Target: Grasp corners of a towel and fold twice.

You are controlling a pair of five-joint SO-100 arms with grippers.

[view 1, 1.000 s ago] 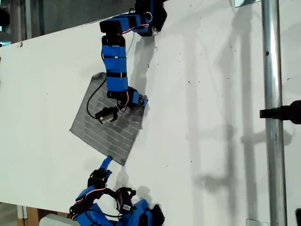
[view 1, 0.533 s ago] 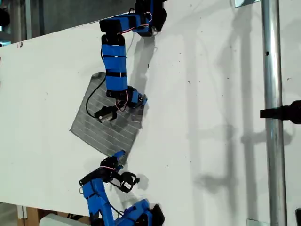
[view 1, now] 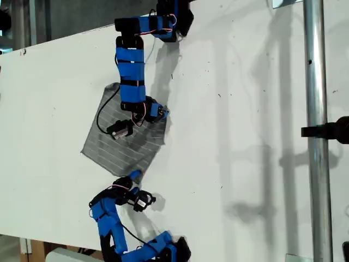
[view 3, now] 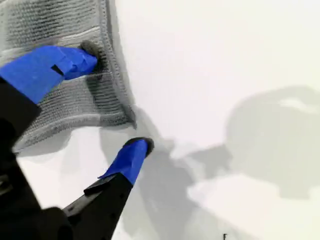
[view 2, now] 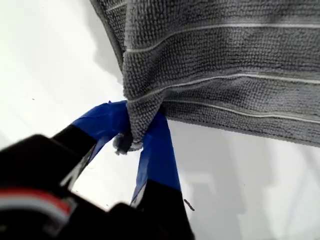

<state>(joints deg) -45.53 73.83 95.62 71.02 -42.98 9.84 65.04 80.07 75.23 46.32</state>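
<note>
First gripper [view 2: 136,131]: my first gripper, jaws pinched tight on a corner [view 2: 131,137] of the towel [view 2: 225,65]; the cloth bunches between the two blue fingers [view 2: 159,150] and lifts off the table [view 2: 45,65]. In the exterior view it sits at the towel's corner on the exterior view's right, on the arm that reaches down from the top edge.
Second gripper [view 3: 120,97]: my second gripper, jaws wide apart and holding nothing. One blue finger [view 3: 60,62] presses on the towel [view 3: 50,20] near its edge; the other finger [view 3: 131,156] is on bare table [view 3: 225,50], just past the cloth's corner [view 3: 129,119]. In the exterior view it is at the towel's lowest corner, on the arm that rises from the bottom edge.
Towel [view 1: 122,147]: grey with thin pale stripes, spread mostly flat and turned like a diamond, toward the exterior view's left of the table [view 1: 245,109]. Upper corner partly hidden under the first arm.
Table: white, faint shadows across it.
Pole [view 1: 316,136]: upright metal tube at the exterior view's right, well apart from the towel, with a black clamp [view 1: 327,131] on it.
</note>
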